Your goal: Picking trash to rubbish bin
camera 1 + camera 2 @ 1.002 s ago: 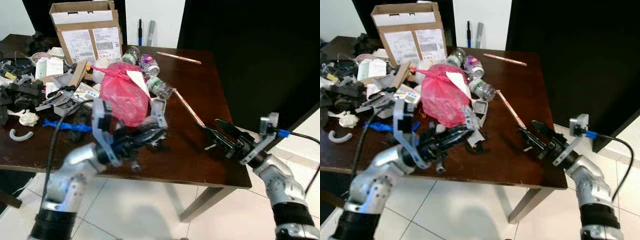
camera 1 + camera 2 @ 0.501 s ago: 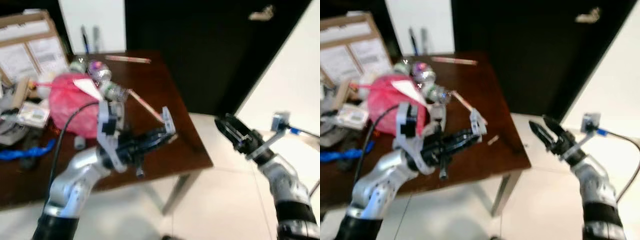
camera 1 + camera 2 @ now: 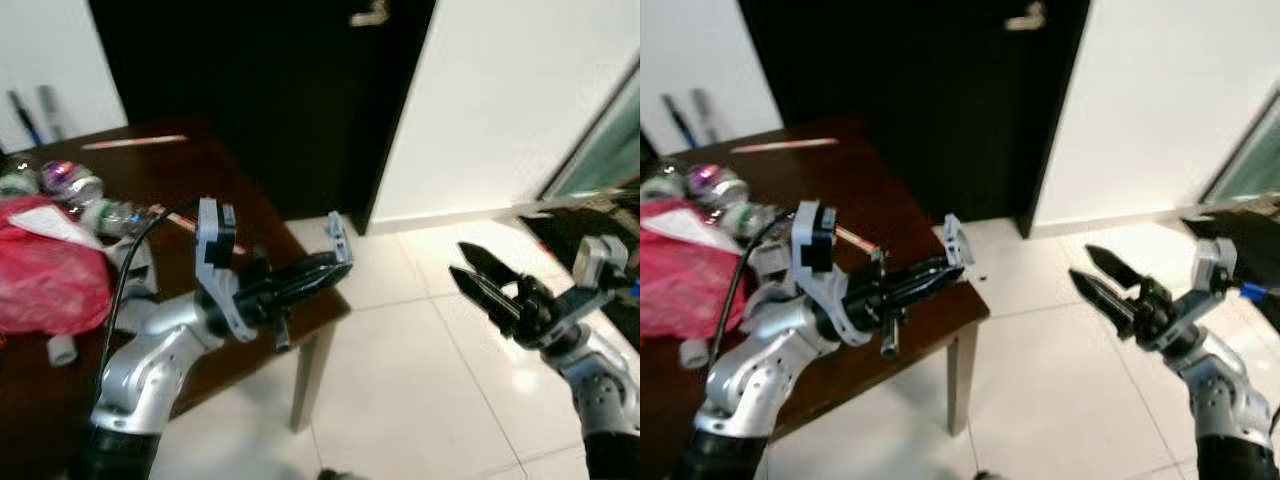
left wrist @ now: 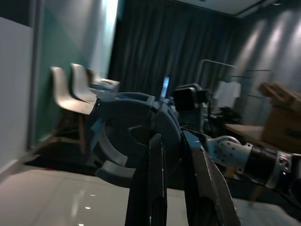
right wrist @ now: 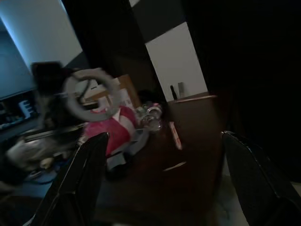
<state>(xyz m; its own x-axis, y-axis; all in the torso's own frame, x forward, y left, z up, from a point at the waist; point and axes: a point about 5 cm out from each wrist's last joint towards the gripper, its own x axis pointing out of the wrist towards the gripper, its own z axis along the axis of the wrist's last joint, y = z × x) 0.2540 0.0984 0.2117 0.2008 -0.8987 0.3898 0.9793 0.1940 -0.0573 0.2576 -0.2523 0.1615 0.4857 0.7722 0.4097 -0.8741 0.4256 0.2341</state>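
Left gripper jaws pinching a grey ring-shaped plastic part, held past the dark brown wooden table edge. Right gripper jaws spread, empty, over white tiled floor.

Before me a dark brown wooden table stands on a floor of pale glossy tiles that catch the light. Behind the table is a black door with a metal handle near its right edge, and a white wall runs beside it. In my left wrist view I see dark curtains and two pale chairs by a wall; further back is what may be a clothes rack, too dim to be sure.
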